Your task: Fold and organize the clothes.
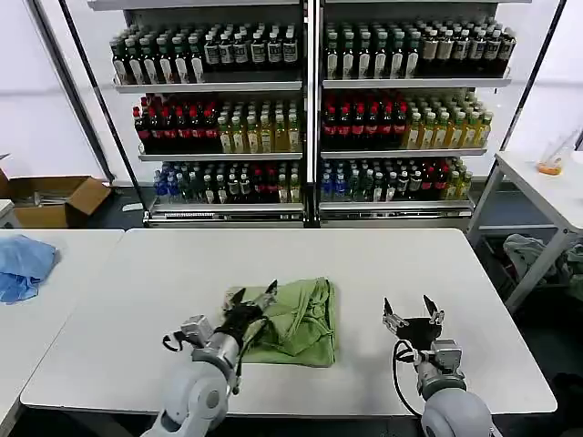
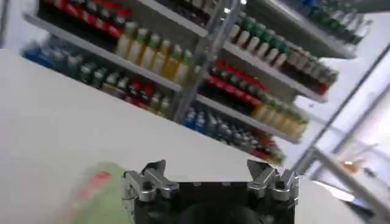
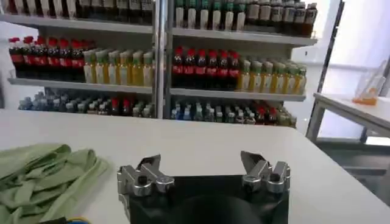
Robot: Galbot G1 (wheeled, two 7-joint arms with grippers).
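The clothes are one light green shirt (image 1: pixel 296 320) lying folded into a rumpled bundle on the white table (image 1: pixel 383 264), a little left of centre near the front. My left gripper (image 1: pixel 252 297) hovers open over the bundle's left edge, nothing between its fingers. In the left wrist view the same gripper (image 2: pixel 208 172) stands open, with a blurred green patch of shirt (image 2: pixel 100 195) bearing a red mark beside it. To the right of the bundle my right gripper (image 1: pixel 412 310) is open above bare table. The right wrist view shows that gripper (image 3: pixel 203 166) empty and the shirt (image 3: pixel 42 176) off to one side.
A light blue cloth (image 1: pixel 23 266) lies on a second table (image 1: pixel 55 309) at the left. Behind stand shelves of bottles (image 1: pixel 310 109), with a cardboard box (image 1: pixel 50 198) on the floor at the left. Another white table (image 1: pixel 547 187) stands at the right.
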